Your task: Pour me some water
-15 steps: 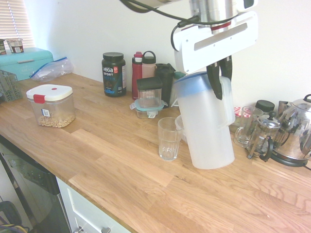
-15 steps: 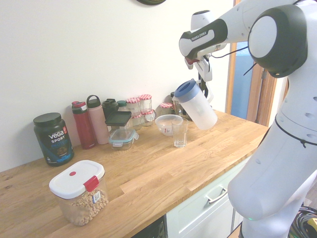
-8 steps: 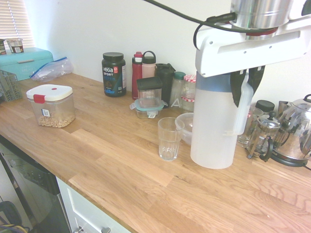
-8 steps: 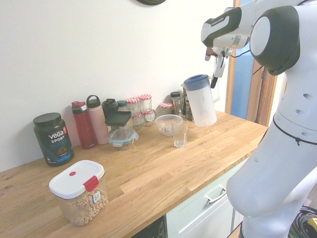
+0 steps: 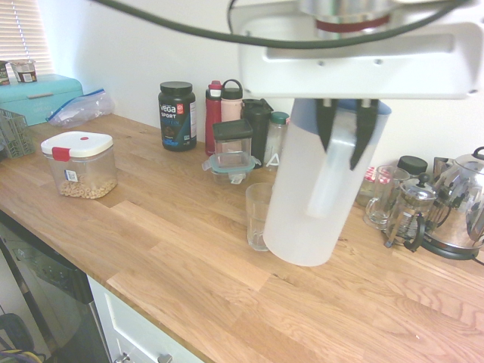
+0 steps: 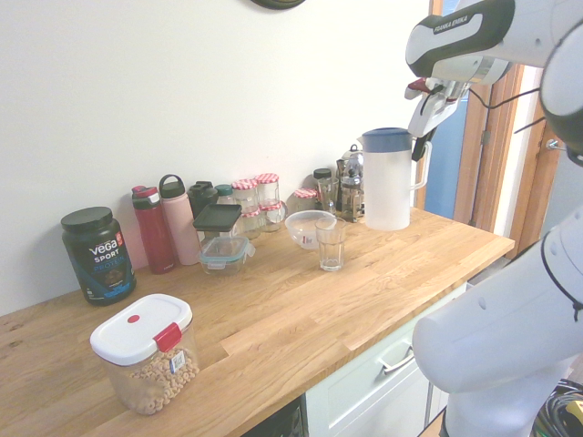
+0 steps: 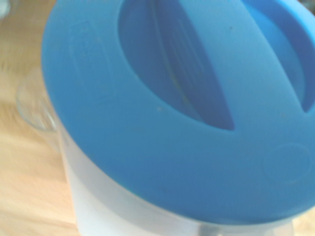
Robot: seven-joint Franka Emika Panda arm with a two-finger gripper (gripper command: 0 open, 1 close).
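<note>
Since the earlier pictures the pitcher [image 6: 387, 178] has come back from its tilt to nearly upright and has moved away from the wall side, so in the first exterior view it now stands in front of the drinking glass [image 5: 259, 215]. The claw [image 6: 422, 137] is closed on the pitcher's handle, at the side that faces away from the glass in the second exterior view, and it holds the pitcher above the surface [image 6: 301, 309].

Much is hidden. In the first exterior view the pitcher covers the right part of the glass and all of the clear bowl [image 6: 309, 227] behind it; only the left half of the glass shows. The arm is cut off at the top edge of this view. The wrist view is filled by the blue lid [image 7: 172, 108], and only a blurred rim of glass [image 7: 34, 105] shows beside it. Whether water is in the glass I cannot tell.

In the second exterior view the glass stands free, well apart from the pitcher, just in front of the bowl. Toward the front edge the surface is bare wood. Along the wall stand bottles [image 6: 153, 228], small jars [image 6: 257, 200] and a French press [image 5: 411, 215]; a cereal container [image 6: 146, 353] sits near the front edge, far from the glass.
</note>
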